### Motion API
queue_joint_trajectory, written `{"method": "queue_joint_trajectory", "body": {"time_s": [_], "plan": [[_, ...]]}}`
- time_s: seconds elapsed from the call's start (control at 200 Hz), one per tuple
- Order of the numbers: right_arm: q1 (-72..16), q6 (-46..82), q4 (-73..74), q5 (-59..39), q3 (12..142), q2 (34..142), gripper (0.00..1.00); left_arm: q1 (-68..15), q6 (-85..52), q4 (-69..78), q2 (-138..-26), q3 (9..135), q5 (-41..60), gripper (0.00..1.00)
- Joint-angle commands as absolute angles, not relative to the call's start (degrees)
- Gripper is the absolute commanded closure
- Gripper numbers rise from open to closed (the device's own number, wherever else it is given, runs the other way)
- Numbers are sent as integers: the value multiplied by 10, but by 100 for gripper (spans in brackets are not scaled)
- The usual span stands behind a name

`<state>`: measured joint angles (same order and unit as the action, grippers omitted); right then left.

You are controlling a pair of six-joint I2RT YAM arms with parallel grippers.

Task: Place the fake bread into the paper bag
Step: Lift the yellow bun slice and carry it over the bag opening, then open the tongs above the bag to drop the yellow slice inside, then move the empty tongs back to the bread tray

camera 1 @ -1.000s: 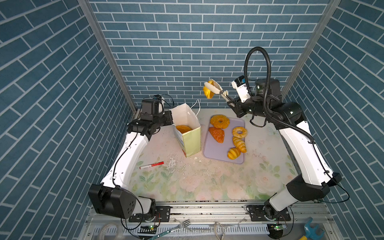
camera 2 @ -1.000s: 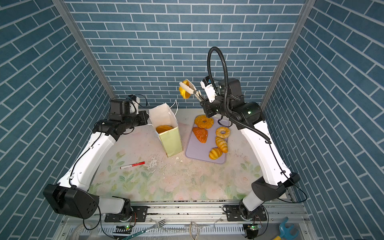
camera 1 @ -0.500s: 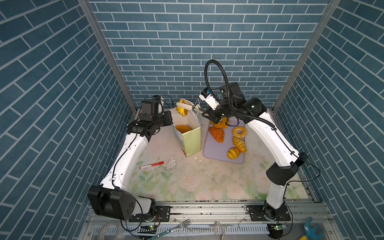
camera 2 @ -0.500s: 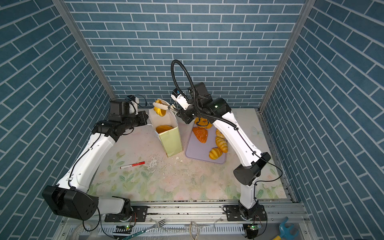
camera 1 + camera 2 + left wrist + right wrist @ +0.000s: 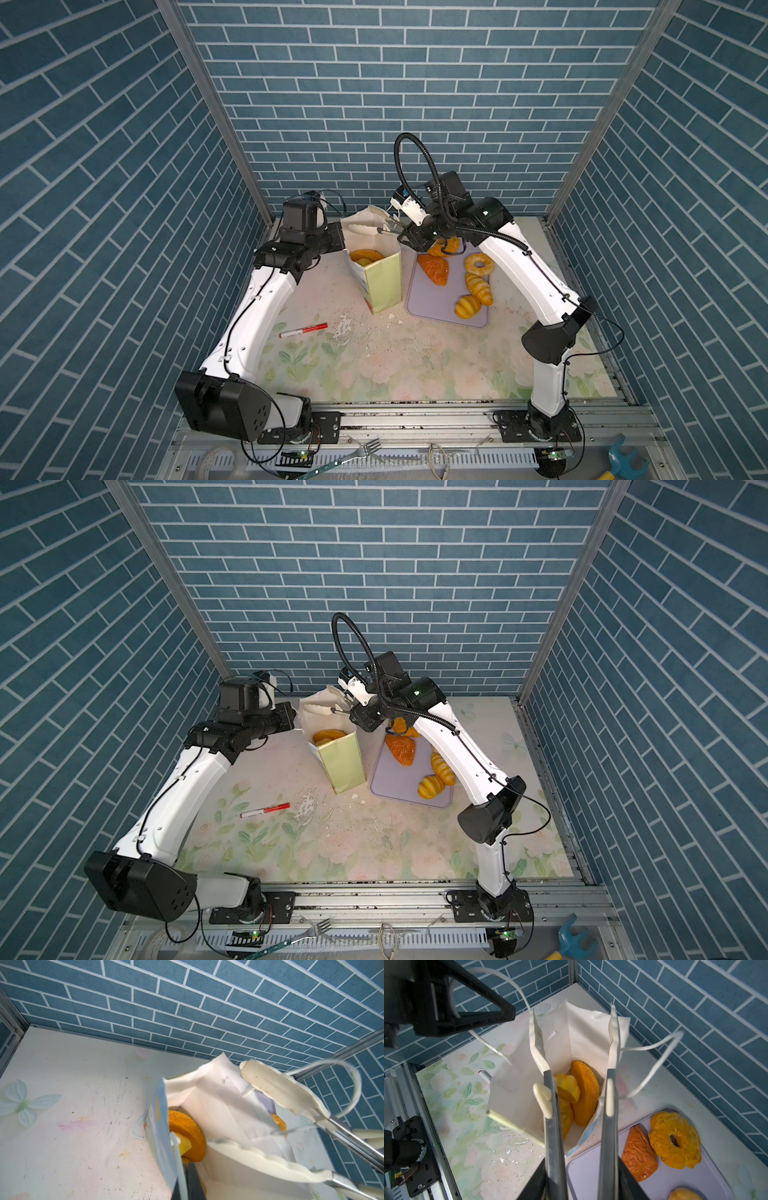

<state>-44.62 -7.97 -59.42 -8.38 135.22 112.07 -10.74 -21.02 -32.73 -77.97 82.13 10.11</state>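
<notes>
The paper bag point(image 5: 379, 279) point(image 5: 344, 764) stands upright at the back, mouth open. My left gripper point(image 5: 340, 243) point(image 5: 185, 1180) is shut on its left wall. My right gripper point(image 5: 374, 227) point(image 5: 572, 1020), with long white-tipped tong fingers point(image 5: 538, 1043), hangs open over the bag's mouth, nothing between the tips. Inside the bag lie a big orange loaf point(image 5: 586, 1088) point(image 5: 185, 1126) and a smaller yellow pastry point(image 5: 568, 1088). More fake bread lies on the lilac tray point(image 5: 432, 309): a brownish-red croissant point(image 5: 434, 269), a ring doughnut point(image 5: 478, 264) and two ridged rolls point(image 5: 467, 306).
A red and white pen point(image 5: 303, 330) lies on the floral mat left of the bag, with white crumbs point(image 5: 345, 328) beside it. The bag's cord handles point(image 5: 654, 1064) loop out near the tong tips. Another doughnut point(image 5: 448, 247) is partly hidden under my right arm.
My right arm swung left and down from high above the tray to the bag's mouth. Its fingers opened and the yellow pastry they held now lies in the bag. The left arm stayed still.
</notes>
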Motion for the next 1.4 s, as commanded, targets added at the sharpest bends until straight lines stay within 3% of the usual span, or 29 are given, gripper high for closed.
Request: {"method": "queue_joint_trajectory", "body": {"time_s": [0.0, 0.345, 0.69, 0.835, 1.11, 1.395], "plan": [[-448, -90, -574, -54, 1376, 1093, 53, -107, -213, -323, -770, 820, 95, 100], [-415, -64, -554, 17, 1345, 1008, 53, -112, -214, -320, -773, 820, 98, 100], [-300, 20, -551, 78, 1130, 881, 52, -113, -211, -321, -777, 825, 103, 99], [-264, 59, -560, 69, 1030, 851, 52, -113, -210, -328, -787, 834, 107, 94], [-232, 91, -620, 49, 928, 837, 52, -115, -206, -334, -788, 846, 107, 67], [-215, 100, -655, 56, 863, 838, 52, -119, -196, -342, -792, 855, 105, 59]]}}
